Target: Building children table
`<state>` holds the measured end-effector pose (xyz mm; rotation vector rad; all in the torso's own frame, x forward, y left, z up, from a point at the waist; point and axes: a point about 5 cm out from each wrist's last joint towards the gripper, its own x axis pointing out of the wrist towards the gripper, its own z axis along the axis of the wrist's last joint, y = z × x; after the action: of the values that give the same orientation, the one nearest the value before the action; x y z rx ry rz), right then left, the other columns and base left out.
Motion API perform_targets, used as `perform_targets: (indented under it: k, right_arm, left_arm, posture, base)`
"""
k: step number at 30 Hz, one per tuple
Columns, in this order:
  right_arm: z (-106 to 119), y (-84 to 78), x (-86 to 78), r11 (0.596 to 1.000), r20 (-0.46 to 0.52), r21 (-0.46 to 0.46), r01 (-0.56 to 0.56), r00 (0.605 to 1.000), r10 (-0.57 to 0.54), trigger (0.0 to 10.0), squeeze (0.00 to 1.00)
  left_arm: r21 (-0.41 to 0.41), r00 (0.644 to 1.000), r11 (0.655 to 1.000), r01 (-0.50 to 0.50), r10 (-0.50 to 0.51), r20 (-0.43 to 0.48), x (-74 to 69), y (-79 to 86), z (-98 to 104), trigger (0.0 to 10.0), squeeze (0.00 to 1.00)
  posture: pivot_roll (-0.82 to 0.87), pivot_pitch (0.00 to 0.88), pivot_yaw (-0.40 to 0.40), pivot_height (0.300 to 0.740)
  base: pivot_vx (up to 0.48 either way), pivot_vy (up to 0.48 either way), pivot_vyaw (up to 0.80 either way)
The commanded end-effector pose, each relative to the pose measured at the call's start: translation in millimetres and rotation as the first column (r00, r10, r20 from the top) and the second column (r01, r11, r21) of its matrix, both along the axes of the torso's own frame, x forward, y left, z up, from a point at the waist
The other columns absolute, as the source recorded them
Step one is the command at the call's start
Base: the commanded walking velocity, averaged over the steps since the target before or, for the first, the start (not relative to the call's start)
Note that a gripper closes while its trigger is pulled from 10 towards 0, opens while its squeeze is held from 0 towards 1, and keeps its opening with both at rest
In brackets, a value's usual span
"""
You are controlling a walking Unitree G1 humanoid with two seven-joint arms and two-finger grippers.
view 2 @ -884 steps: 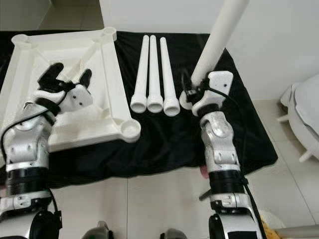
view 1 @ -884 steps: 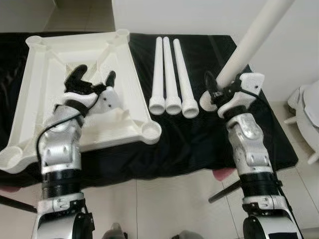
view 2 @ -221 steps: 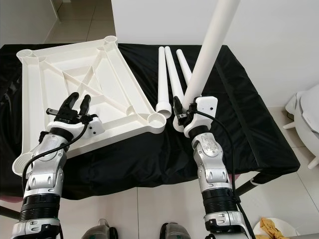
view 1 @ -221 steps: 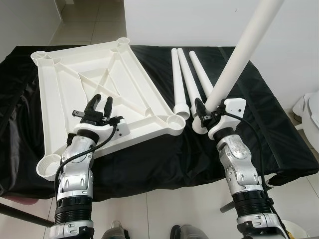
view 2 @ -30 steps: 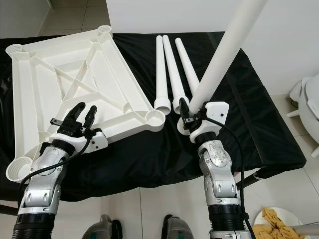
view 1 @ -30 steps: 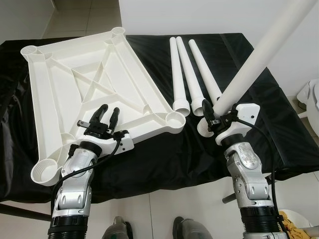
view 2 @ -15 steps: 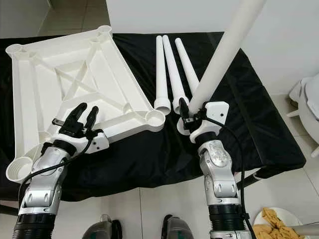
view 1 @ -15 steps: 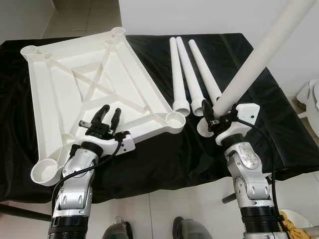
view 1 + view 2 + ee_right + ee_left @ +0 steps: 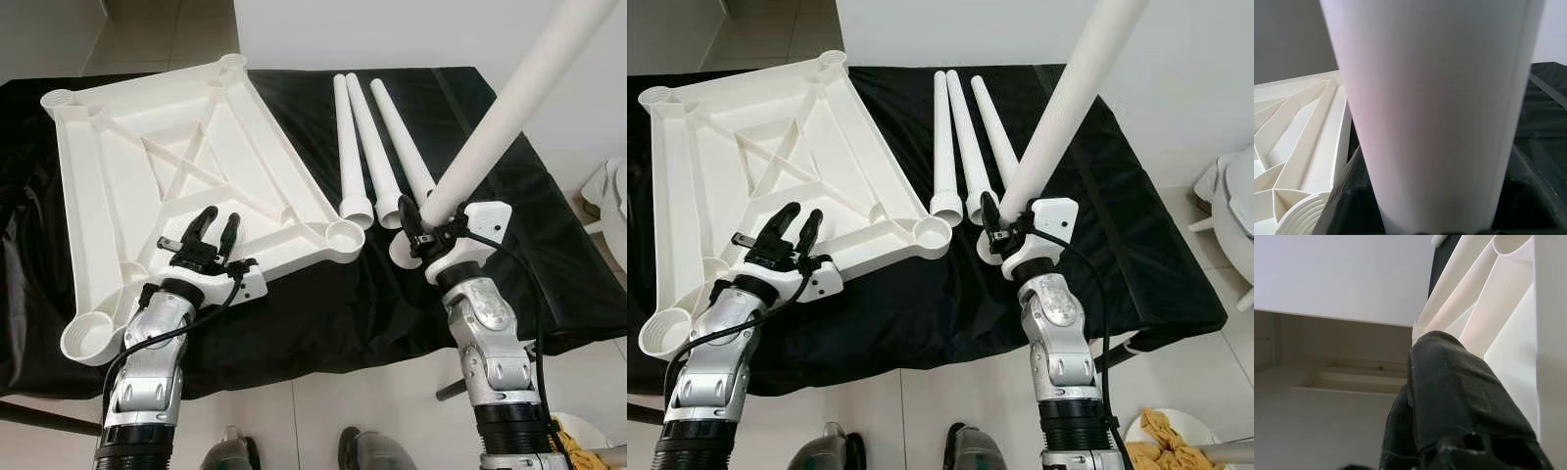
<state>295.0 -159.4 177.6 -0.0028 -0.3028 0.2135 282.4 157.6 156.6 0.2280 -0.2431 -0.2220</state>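
Legs (image 9: pixel 370 147) beside tabletop (image 9: pixel 127 186); cloth (image 9: pixel 323 304) beneath.

tabletop (image 9: pixel 127 186): white | legs (image 9: pixel 367 147): white | cloth (image 9: pixel 323 304): black | floor (image 9: pixel 323 421): seemingly pale tile

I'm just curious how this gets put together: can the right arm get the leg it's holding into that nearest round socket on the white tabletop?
Probably yes. The right gripper holds the leg steeply tilted, its wide end just beside the near corner socket of the upturned tabletop, with only bare black cloth between. It would need tilting upright first.
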Motion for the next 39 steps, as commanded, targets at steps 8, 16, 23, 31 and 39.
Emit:
perform_targets:
  k: [8,16,23,31,39]
  right_arm:
    - [-1.6,-5.6,1.0,1.0,-0.02,-0.002,0.014,1.0,-0.014,10.0,0.0]
    - [-2.5,-7.9,0.7,1.0,-0.021,-0.012,0.019,1.0,-0.02,10.0,0.0]
    - [-2.6,-8.7,1.1,1.0,-0.02,-0.015,0.021,1.0,-0.021,10.0,0.0]
    - [-3.2,-7.8,1.0,1.0,-0.025,-0.027,0.002,1.0,-0.003,10.0,0.0]
    - [2.6,-4.4,8.4,0.998,-0.013,-0.031,-0.053,0.999,0.052,10.0,0.0]
  left_arm:
    - [-0.001,0.996,0.996,-0.09,0.09,-0.006,0.9,2.2,-6.4,10.0,0.0]
    - [0.007,0.996,0.996,-0.088,0.088,-0.007,-0.3,2.8,-7.0,10.0,0.0]
    - [0.013,0.996,0.996,-0.084,0.084,-0.002,-0.1,3.4,-6.1,10.0,0.0]
    - [0.025,0.997,0.997,-0.077,0.077,0.004,-1.1,1.7,-7.0,10.0,0.0]
    - [0.119,0.997,0.99,0.073,-0.077,0.022,-2.6,-17.0,-7.3,10.0,0.0]
  posture:
    - [-0.03,0.099,-0.006,0.74]
    - [-0.03,0.11,-0.005,0.74]
    - [-0.02,0.114,-0.004,0.74]
    - [-0.02,0.115,-0.014,0.74]
    - [0.0,0.113,-0.031,0.74]
  base:
    - [0.0,0.0,0.0]
    - [0.0,0.0,0.0]
    - [0.0,0.0,0.0]
    - [0.0,0.0,0.0]
    - [0.0,0.0,0.0]
